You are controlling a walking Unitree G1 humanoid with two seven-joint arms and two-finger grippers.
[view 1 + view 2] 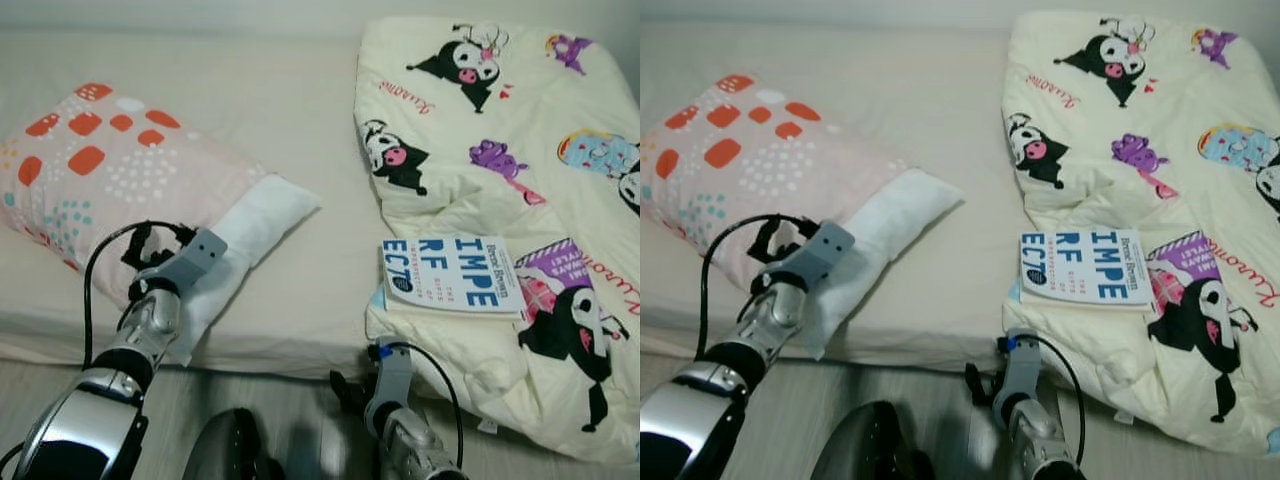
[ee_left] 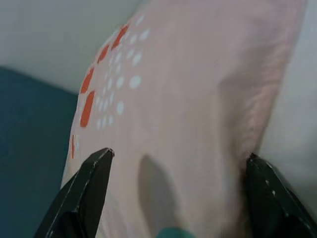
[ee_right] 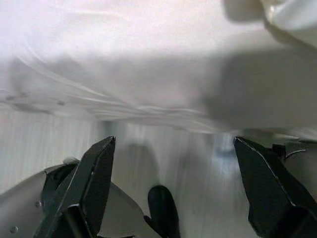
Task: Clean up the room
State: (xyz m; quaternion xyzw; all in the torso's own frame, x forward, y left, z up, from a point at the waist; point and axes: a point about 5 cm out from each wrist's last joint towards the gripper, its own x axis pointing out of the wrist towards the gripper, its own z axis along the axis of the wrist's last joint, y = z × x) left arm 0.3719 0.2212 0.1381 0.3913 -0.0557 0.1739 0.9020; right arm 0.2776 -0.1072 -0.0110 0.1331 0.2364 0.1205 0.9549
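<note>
Pillow [image 1: 110,175] between spread left gripper [image 2: 178,173] fingers, one book [image 1: 450,275] on one blanket [image 1: 520,130], right gripper [image 3: 173,163] wide, empty

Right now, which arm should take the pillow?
Left. The left gripper is open with the pink pillow between its fingers; the right gripper hangs below the bed edge near the book.

Left gripper [image 1: 150,262] seemingly at pillow [image 1: 110,170]; book [image 1: 450,275] on blanket [image 1: 500,130].
</note>
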